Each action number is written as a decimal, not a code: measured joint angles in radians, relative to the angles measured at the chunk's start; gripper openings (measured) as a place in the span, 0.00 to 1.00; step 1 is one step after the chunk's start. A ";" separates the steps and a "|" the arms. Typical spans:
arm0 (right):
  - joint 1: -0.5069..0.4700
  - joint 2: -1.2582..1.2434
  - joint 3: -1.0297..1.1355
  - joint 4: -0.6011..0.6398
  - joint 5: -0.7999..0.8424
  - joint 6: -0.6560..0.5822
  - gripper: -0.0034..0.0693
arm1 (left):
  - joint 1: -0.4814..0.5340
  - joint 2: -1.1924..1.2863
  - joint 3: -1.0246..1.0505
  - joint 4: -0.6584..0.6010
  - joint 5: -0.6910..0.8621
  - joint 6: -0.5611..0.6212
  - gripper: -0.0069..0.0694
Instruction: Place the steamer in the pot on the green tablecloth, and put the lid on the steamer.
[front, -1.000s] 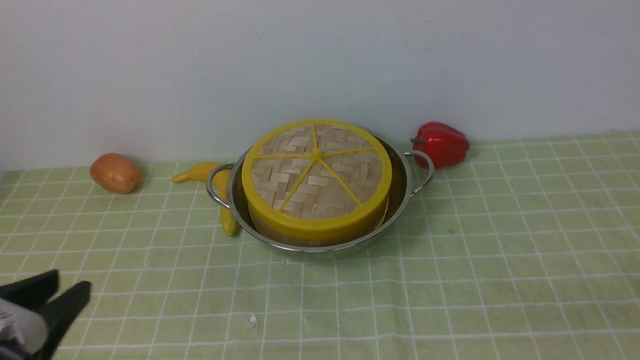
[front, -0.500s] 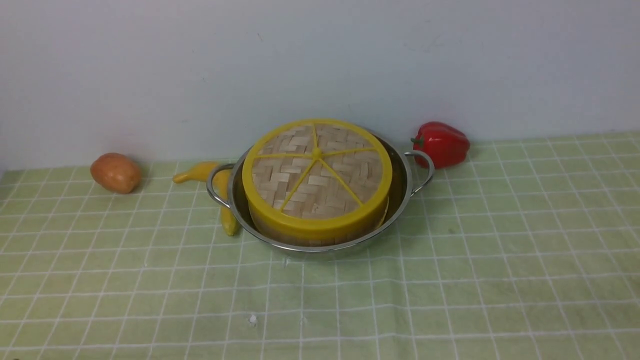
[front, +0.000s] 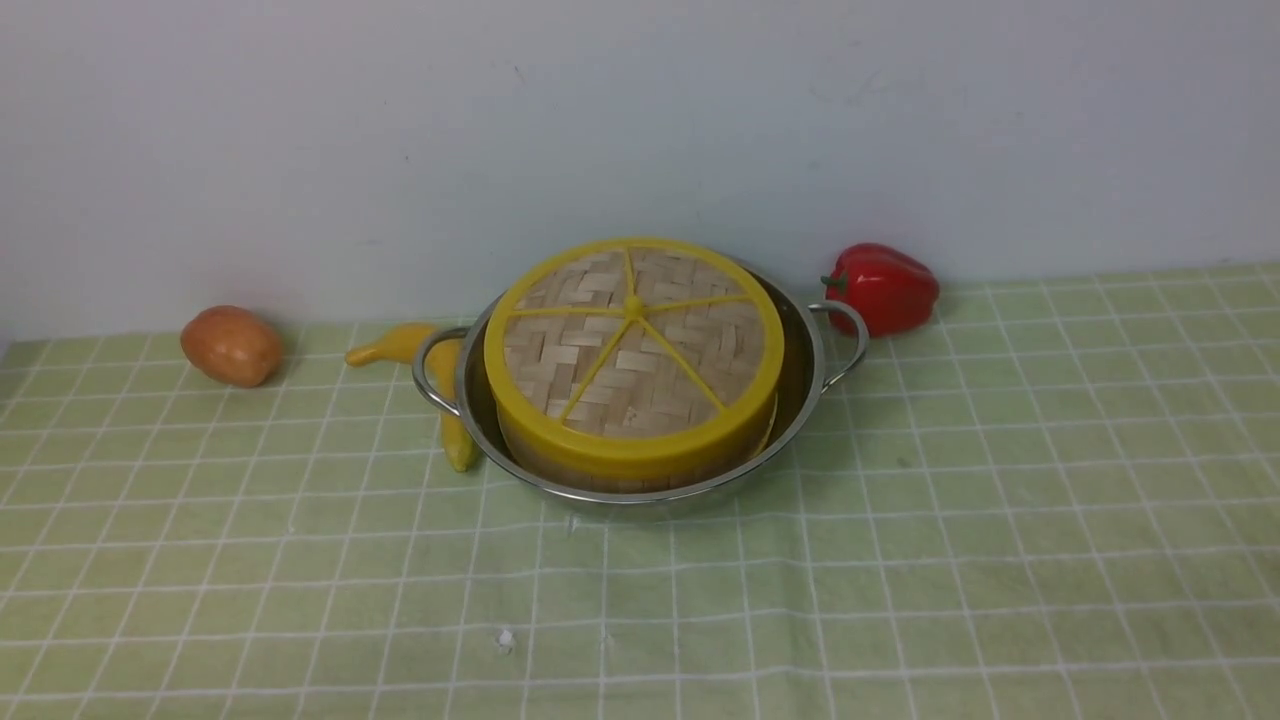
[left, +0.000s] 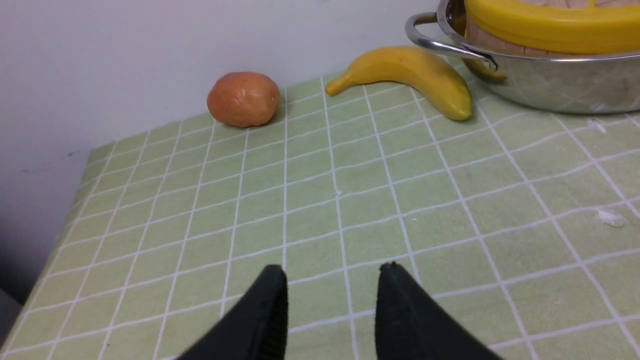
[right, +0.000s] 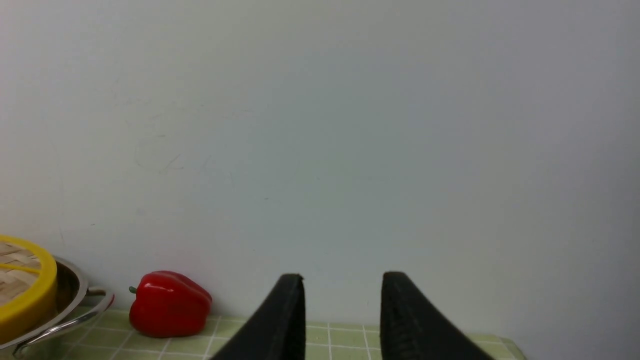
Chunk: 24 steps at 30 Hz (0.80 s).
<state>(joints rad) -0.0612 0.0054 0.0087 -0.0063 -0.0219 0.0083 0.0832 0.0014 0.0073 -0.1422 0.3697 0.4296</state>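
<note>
Lid (front: 633, 352) on steamer (front: 640, 468), inside pot (front: 800, 345).

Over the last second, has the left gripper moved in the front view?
Yes. A second ago it showed at the near left corner of the green tablecloth; now it is out of that view, drawn back toward the robot. The left gripper shows only in its wrist view, open and empty.

A plain, pale grey-white wall (front: 300, 130) fills the upper half of the front view, from nine o'clock across to three o'clock. Its surface is matte, with a few faint scuffs. Soft, even light falls across it. It meets the table's far edge along a straight horizontal line.
</note>
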 joint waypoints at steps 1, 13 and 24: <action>0.000 0.000 0.000 0.000 0.000 0.003 0.38 | 0.000 0.000 0.000 0.000 0.000 0.000 0.41; 0.000 0.000 0.000 0.000 0.000 0.013 0.38 | 0.000 0.000 0.000 0.000 0.000 0.001 0.41; 0.000 0.000 0.000 0.000 0.000 0.013 0.38 | 0.000 0.000 0.000 0.000 0.000 0.001 0.41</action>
<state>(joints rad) -0.0612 0.0054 0.0087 -0.0063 -0.0219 0.0212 0.0832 0.0014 0.0073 -0.1422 0.3697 0.4306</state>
